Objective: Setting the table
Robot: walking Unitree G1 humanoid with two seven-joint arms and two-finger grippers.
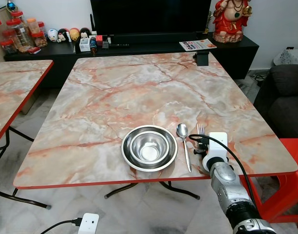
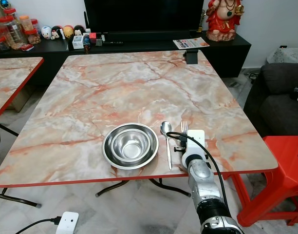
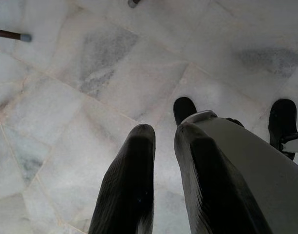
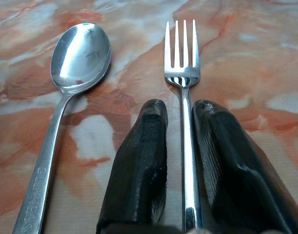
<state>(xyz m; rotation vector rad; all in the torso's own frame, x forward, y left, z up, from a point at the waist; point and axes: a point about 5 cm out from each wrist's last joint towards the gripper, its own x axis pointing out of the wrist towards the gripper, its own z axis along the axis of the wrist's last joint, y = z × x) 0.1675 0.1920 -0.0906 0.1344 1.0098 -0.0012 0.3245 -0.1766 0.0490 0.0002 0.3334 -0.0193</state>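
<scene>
R gripper (image 4: 179, 146) sits low over the marble table (image 1: 115, 92) near its front edge, fingers (image 4: 139, 161) on either side of the fork (image 4: 183, 73) handle with slim gaps showing, so they bracket it without visibly clamping. Fork lies flat on the tabletop, tines pointing ahead of the gripper, away from the robot. Spoon (image 4: 76, 63) lies just beside the gripper on its left, parallel to the fork, bowl end level with the tines, handle stamped w/ lettering. Further left of the gripper, past the spoon, a steel bowl (image 1: 149, 146) sits inside a larger steel plate (image 1: 134, 161); spoon close to the plate rim. R arm (image 1: 229, 187) reaches up from the front edge, black cable looped at the wrist. A red stool (image 1: 290, 180) stands to the right of the arm, off the table.

L gripper (image 3: 163, 180) hangs over pale marble floor tiles (image 3: 66, 97), fingers a little apart, holding nothing; robot's black feet visible below it.
</scene>
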